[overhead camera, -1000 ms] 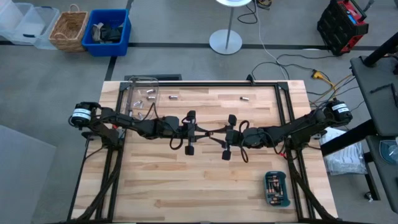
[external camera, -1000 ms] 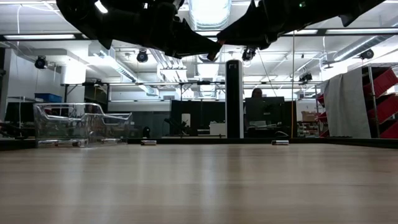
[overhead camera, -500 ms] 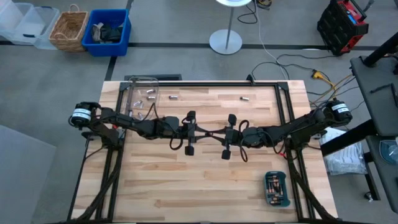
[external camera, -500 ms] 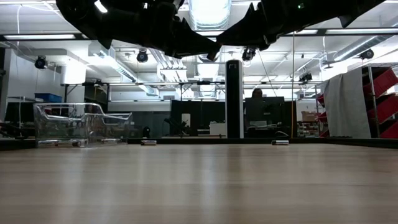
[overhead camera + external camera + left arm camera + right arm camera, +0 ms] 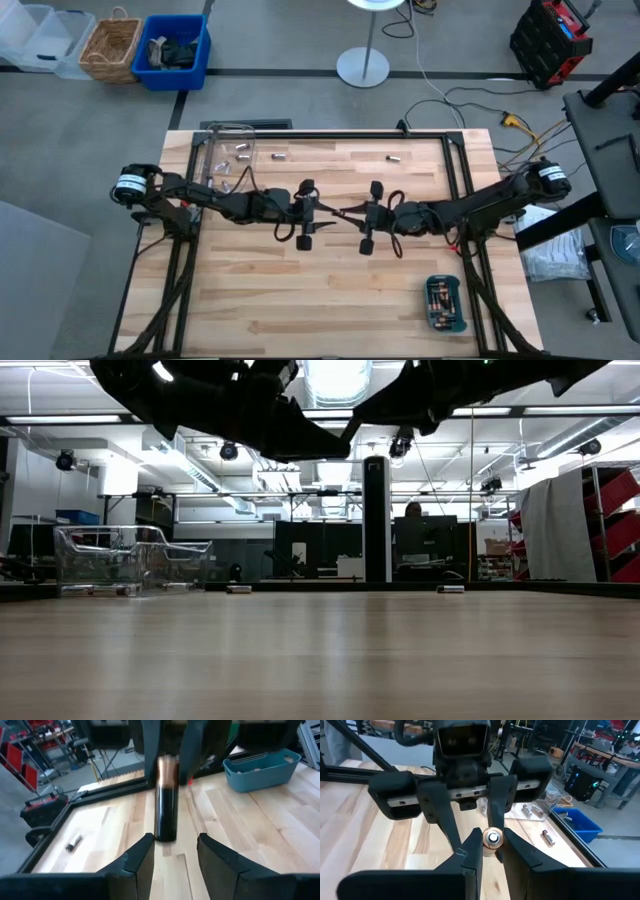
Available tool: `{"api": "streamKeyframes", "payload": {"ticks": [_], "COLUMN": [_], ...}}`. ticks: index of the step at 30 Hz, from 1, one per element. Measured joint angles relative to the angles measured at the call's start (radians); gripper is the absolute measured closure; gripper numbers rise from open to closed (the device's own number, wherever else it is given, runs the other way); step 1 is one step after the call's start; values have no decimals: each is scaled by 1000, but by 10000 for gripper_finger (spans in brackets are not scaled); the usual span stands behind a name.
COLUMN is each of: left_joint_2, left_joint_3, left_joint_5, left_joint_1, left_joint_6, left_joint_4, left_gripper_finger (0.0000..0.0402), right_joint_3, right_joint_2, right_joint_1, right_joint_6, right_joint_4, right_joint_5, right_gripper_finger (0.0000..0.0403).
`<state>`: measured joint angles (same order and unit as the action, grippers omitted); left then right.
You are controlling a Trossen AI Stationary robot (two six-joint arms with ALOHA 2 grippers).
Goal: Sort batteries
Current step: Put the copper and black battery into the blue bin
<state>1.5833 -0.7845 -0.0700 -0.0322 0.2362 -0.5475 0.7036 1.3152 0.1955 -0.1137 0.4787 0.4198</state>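
From above we see the left claw and the right claw meeting tip to tip over the middle of the wooden bench; what passes between them is too small to make out here; two loose batteries lie near the far edge, more sit in the clear box at the far left corner, and the teal tray holds a row at the near right; grey floor, a blue bin and a wicker basket lie beyond.

At bench level both arms are cut off by the upper edge and the claws' tips meet near the top middle; we see bare wood, the clear box on the left, and a lit workshop behind.

From the left wrist, a blurred dark battery with a coppery end stands past the spread fingers.

From the right wrist, the right fingers pinch that battery end-on; the left claw's fingers flank it, and we cannot tell whether they touch it.
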Motion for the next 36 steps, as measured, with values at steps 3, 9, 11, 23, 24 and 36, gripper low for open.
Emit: {"api": "streamKeyframes", "payload": {"ticks": [3, 9, 11, 23, 24, 36], "left_joint_2": [0, -2, -2, -3, -3, -4], "left_joint_3": [0, -5, -6, -44, -49, -103], "left_joint_5": [0, 0, -1, -2, -1, -2], "left_joint_1": [0, 0, 0, 0, 0, 0], "left_joint_6": [-18, -47, -48, -100, -103, -116], "left_joint_4": [20, 46, 45, 51, 57, 202], "left_gripper_finger": [272, 271, 271, 271, 271, 271], "right_joint_3": [0, 14, 35, 243, 260, 232], "right_joint_2": [-44, -175, -212, -287, -282, -267], "right_joint_1": [4, 10, 15, 156, 173, 385], "right_joint_6": [24, 151, 205, 484, 515, 1074], "right_joint_4": [-44, -295, -409, -1184, -1247, -1576], "right_joint_5": [-1, -118, -185, -473, -491, -655], "right_gripper_finger": [358, 356, 357, 358, 359, 361]}}
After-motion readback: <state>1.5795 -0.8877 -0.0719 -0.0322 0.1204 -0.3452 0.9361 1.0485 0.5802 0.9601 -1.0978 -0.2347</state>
